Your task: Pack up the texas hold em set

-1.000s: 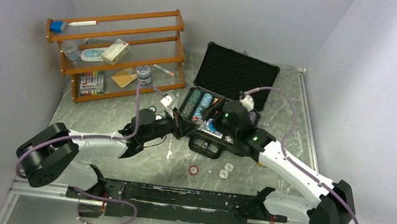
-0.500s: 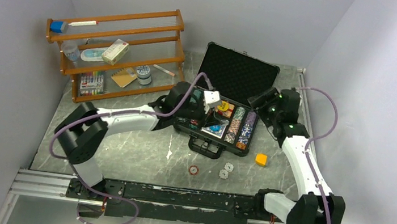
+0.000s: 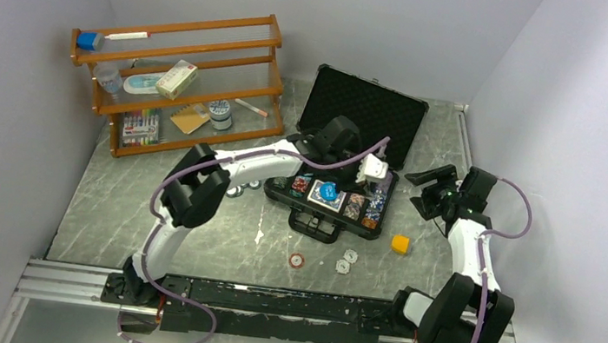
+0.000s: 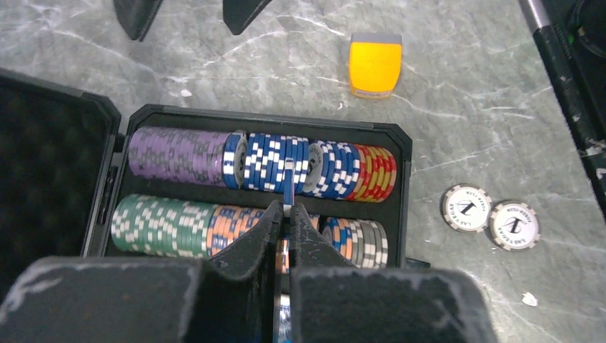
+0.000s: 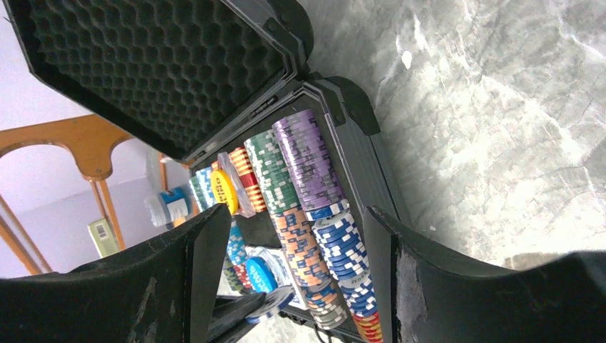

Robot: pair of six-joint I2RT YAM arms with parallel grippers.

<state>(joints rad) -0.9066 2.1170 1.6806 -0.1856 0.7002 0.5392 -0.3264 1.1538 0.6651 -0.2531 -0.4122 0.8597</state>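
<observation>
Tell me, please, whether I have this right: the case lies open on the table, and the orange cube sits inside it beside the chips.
Not quite: the orange cube stands on the table outside the case, apart from its rim, as the left wrist view shows. The case does lie open on the table, with chips in it.

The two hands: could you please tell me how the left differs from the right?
The left hand is shut on a blue striped poker chip; the right hand is open and empty. The left hand hangs over the black foam-lined case; the right hand is beside it. Both point toward the case.
</observation>
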